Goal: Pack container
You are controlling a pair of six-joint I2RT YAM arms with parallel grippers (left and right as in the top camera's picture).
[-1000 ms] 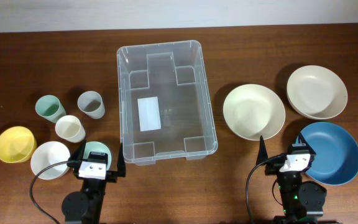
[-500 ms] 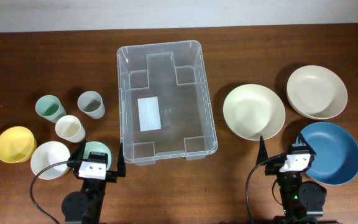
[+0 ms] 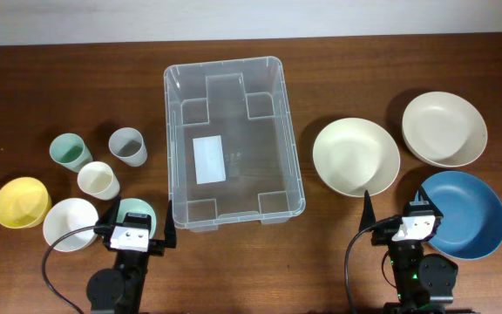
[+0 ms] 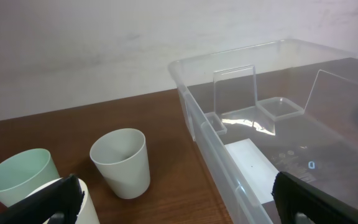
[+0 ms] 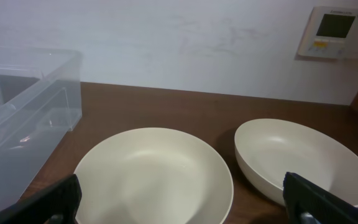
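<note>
Nothing has shifted in the last second. The container (image 3: 232, 139) sits empty mid-desk (image 3: 42, 78), with cups (image 3: 127, 146) on its left and plates (image 3: 356, 157) on its right. The left gripper (image 3: 138, 225) and right gripper (image 3: 396, 211) wait with jaws wide, so packing hasn't begun.
</note>
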